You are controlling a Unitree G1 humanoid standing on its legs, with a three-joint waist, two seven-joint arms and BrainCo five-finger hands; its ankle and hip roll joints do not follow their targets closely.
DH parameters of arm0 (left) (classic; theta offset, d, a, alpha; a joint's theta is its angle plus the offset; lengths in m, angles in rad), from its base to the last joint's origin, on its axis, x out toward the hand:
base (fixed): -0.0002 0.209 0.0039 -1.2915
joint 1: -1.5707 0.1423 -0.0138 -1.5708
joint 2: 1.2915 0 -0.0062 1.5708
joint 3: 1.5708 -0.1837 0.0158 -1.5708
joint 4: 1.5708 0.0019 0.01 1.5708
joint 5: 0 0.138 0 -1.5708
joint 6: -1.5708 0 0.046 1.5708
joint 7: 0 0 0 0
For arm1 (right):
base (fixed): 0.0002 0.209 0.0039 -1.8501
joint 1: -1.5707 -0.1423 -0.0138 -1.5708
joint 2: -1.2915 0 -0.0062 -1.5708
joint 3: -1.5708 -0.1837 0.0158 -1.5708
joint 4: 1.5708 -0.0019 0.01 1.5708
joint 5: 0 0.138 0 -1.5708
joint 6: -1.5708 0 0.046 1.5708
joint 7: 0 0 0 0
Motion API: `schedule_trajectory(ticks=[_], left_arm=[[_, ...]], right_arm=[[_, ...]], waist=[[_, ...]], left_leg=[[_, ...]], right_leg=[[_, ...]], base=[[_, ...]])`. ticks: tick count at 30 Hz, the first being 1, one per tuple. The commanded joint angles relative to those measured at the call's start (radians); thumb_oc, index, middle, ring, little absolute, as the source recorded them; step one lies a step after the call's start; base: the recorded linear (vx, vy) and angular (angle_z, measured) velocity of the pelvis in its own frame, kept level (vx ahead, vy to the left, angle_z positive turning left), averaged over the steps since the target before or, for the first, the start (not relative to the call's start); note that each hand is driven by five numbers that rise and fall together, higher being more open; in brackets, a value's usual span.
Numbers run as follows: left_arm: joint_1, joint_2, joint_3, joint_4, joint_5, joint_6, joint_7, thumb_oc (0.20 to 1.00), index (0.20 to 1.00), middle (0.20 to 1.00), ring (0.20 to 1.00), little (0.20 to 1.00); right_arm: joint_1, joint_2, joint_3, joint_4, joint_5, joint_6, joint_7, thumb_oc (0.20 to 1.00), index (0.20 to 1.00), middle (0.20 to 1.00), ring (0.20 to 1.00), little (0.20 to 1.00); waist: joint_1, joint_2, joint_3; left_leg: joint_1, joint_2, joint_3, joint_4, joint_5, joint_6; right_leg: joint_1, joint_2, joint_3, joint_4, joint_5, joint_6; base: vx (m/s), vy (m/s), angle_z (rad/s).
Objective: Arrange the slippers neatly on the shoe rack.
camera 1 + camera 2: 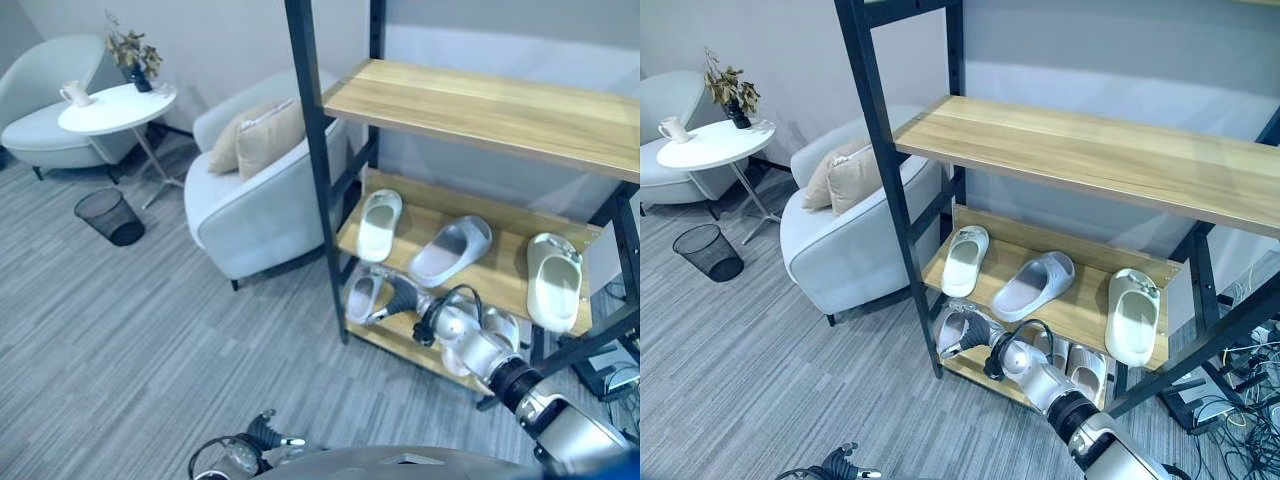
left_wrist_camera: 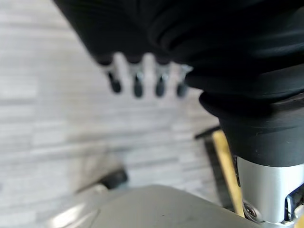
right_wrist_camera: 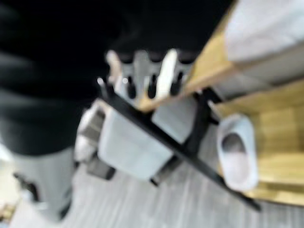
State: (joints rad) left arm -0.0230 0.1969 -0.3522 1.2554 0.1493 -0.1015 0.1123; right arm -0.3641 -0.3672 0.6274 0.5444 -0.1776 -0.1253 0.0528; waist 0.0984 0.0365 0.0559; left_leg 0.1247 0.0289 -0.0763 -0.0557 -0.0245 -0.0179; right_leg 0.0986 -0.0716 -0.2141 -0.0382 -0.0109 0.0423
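Note:
The shoe rack (image 1: 470, 105) has a black frame and wooden shelves. Three slippers lie on its middle shelf: a white one (image 1: 380, 224), a grey one (image 1: 452, 250) lying askew, and a pale one (image 1: 555, 281) at the right. On the bottom shelf a white slipper (image 1: 360, 296) lies at the left end, and more slippers (image 1: 1086, 366) lie further right. My right hand (image 1: 396, 300) reaches onto the bottom shelf, right beside that left slipper (image 3: 237, 152), with its fingers (image 3: 153, 80) straight. My left hand (image 1: 266, 432) hangs low over the floor, its fingers (image 2: 137, 83) straight and holding nothing.
A light grey armchair (image 1: 262, 200) with cushions stands just left of the rack. Further left are a round white side table (image 1: 115, 107), a black mesh bin (image 1: 110, 216) and another armchair (image 1: 45, 100). Cables lie on the floor (image 1: 1230, 420) right of the rack.

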Motion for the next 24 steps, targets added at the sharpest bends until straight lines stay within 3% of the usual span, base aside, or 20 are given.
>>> schedule_trajectory(ticks=[1,2,3,4,5,10,24], left_arm=[[-0.041,0.028,-0.024,0.036,0.007,-0.026,-0.006,1.0,1.0,1.0,1.0,1.0],[-0.034,0.027,-0.006,0.022,0.002,-0.031,-0.003,1.0,1.0,1.0,1.0,1.0],[-0.013,0.009,0.044,0.026,-0.005,-0.049,-0.011,1.0,1.0,1.0,1.0,1.0],[-0.003,0.004,0.064,0.042,0.0,-0.052,-0.01,1.0,1.0,1.0,1.0,1.0],[0.007,0.006,0.069,0.039,0.014,-0.053,-0.009,1.0,1.0,1.0,1.0,1.0],[0.023,0.012,0.073,0.023,0.001,-0.054,-0.01,1.0,1.0,1.0,1.0,1.0],[0.04,0.022,0.063,0.015,0.007,-0.057,-0.001,1.0,1.0,1.0,1.0,1.0]], right_arm=[[-0.182,-0.085,-0.103,-0.16,0.093,-0.031,-0.037,1.0,1.0,1.0,1.0,1.0],[-0.025,-0.146,-0.162,-0.307,0.106,-0.054,-0.044,1.0,1.0,1.0,1.0,1.0],[0.26,-0.235,-0.235,-0.443,0.031,-0.14,-0.055,1.0,1.0,1.0,1.0,1.0],[0.331,-0.237,-0.252,-0.446,-0.063,-0.164,-0.079,1.0,1.0,1.0,1.0,1.0],[0.332,-0.238,-0.276,-0.437,-0.15,-0.157,-0.114,1.0,1.0,1.0,1.0,1.0],[0.303,-0.225,-0.386,-0.416,-0.153,-0.115,-0.194,1.0,1.0,1.0,1.0,1.0],[0.159,-0.256,-0.404,-0.262,-0.311,-0.035,-0.326,1.0,1.0,1.0,1.0,1.0]], waist=[[0.001,-0.077,-0.01],[-0.012,-0.074,-0.009],[-0.051,-0.062,0.005],[-0.065,-0.057,0.011],[-0.066,-0.054,0.013],[-0.062,-0.054,0.013],[-0.033,-0.06,0.022]], left_leg=[[-0.056,0.043,0.005,0.015,0.012,-0.054],[-0.058,0.043,0.009,0.015,0.012,-0.053],[-0.049,0.047,0.026,0.017,0.008,-0.05],[-0.048,0.049,0.033,0.023,0.003,-0.049],[-0.052,0.048,0.032,0.035,-0.002,-0.048],[-0.063,0.042,0.033,0.058,-0.016,-0.043],[-0.072,0.024,0.032,0.07,-0.042,-0.032]], right_leg=[[0.069,-0.101,0.042,0.041,-0.065,0.094],[0.064,-0.101,0.046,0.043,-0.063,0.096],[0.059,-0.102,0.059,0.049,-0.064,0.1],[0.054,-0.103,0.067,0.056,-0.065,0.101],[0.05,-0.104,0.069,0.061,-0.067,0.101],[0.046,-0.11,0.075,0.07,-0.068,0.104],[0.046,-0.122,0.074,0.069,-0.069,0.109]], base=[[0.0,0.0,0.0],[-0.02,0.024,0.08],[-0.02,0.035,-0.02],[-0.01,0.037,-0.33],[0.01,0.018,-0.55],[0.04,0.017,-0.19],[0.05,0.016,0.02]])
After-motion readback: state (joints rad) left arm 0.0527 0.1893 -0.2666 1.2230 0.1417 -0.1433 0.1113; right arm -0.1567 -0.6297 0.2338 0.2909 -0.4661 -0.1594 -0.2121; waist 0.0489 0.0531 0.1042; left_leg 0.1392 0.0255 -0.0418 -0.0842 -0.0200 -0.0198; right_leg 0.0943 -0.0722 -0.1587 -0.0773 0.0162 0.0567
